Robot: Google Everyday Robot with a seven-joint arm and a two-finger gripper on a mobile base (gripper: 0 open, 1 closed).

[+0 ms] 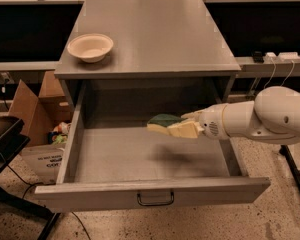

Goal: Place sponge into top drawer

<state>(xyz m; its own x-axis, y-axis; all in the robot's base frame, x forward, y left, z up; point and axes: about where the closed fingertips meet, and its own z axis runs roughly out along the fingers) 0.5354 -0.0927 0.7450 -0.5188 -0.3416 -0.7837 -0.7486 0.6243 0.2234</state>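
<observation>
The drawer [200, 188] is pulled fully open toward the near side, with its dark handle [155, 199] at the centre of the front panel. A white arm [270, 116] reaches in from the right, and its gripper [184, 127] hangs above the drawer's right half, nearer the far wall than the front. The gripper is letting go of the sponge [162, 120], which sticks out to the left of the fingers, green layer up and yellow body below. The sponge is in the air, clear of the drawer floor (its shadow falls on the floor below it). On the cabinet [160, 34] top, at the near left corner, stands a cream bowl [90, 47], well apart from the sponge. An open cardboard box [27, 104] sits on the ground to the left of the cabinet.
</observation>
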